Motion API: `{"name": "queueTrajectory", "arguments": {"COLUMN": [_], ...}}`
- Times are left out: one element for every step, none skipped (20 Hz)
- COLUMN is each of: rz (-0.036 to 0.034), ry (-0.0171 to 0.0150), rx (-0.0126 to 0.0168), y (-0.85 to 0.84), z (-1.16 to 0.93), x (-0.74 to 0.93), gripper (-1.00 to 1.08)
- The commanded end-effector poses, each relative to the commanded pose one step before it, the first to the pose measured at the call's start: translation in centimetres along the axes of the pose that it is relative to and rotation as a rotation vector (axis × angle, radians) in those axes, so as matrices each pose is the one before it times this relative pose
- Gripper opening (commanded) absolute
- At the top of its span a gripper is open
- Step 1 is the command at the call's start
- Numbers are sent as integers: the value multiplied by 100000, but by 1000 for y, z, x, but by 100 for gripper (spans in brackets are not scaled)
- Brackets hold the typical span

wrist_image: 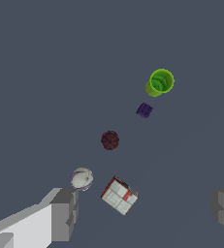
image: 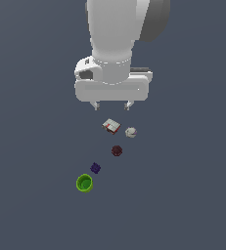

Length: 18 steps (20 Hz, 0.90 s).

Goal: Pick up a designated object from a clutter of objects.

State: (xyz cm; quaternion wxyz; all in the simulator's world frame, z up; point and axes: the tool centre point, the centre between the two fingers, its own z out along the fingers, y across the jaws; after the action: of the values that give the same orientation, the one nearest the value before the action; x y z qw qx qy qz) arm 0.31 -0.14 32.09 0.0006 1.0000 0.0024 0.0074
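The small bright green round cup with a hollow inside is sitting upright on the flat dark grey floor, at the near end of a loose diagonal line of clutter, well apart from the gripper. The white Panda arm is hanging straight down from above, its gripper pointing at the floor with the two short fingers spread wide and holding nothing. In the exterior view, a small dark purple cube is lying just beside the cup at about one o'clock. Farther along that same direction a dark red, rough-textured ball is resting, then a whitish ball and a tilted white-and-red box, both lying close below the fingertips. In the wrist view the box is showing between the grey finger pads.
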Motion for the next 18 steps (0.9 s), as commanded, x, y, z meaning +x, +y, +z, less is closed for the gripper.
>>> {"name": "queueTrajectory", "arguments": {"rz": [0, 94, 303, 493, 685, 868, 853, 654, 454, 250, 44, -135, -117, 0, -78, 0, 0, -79], "ry": [0, -111, -352, -573, -797, -1009, -991, -759, -525, -288, -49, 156, 129, 0, 58, 0, 0, 9], "rx": [0, 51, 166, 270, 374, 471, 460, 349, 240, 130, 20, -71, -54, 0, -2, 0, 0, 56], "y": [1, -2, 12, 14, 18, 22, 21, 14, 7, 0, -5, -4, 11, 54, 1, 48, 68, 72], "z": [0, 35, 117, 188, 259, 324, 313, 234, 156, 80, 7, -46, -19, 48, 27, 75, 99, 121], "x": [0, -20, -52, -89, -127, -163, -166, -135, -102, -67, -24, 31, 62, 95, 86, 136, 178, 224], "gripper": [100, 100, 100, 100, 100, 100, 100, 100, 100, 100, 100, 100, 100, 100, 100, 100, 100, 100]}}
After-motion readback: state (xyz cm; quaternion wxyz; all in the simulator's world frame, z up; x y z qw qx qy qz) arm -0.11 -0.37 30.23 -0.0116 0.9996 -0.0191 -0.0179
